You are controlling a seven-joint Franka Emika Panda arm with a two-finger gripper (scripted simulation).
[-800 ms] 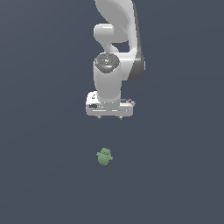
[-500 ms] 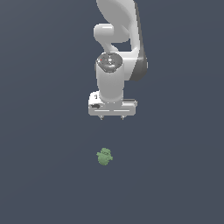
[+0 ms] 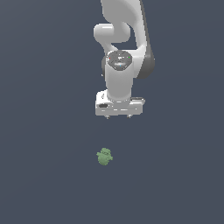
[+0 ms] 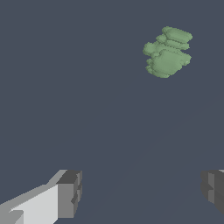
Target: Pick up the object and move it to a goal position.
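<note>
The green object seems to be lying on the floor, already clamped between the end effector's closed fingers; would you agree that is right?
Not quite. The green object is lying on the floor, but it is not clamped: the exterior view shows the end effector apart from it, and the wrist view shows its fingers spread wide with nothing between them.

The lumpy green object point(image 3: 104, 156) looks matt and rough, the white tool point(image 3: 118, 116) smooth and faintly glossy.
</note>
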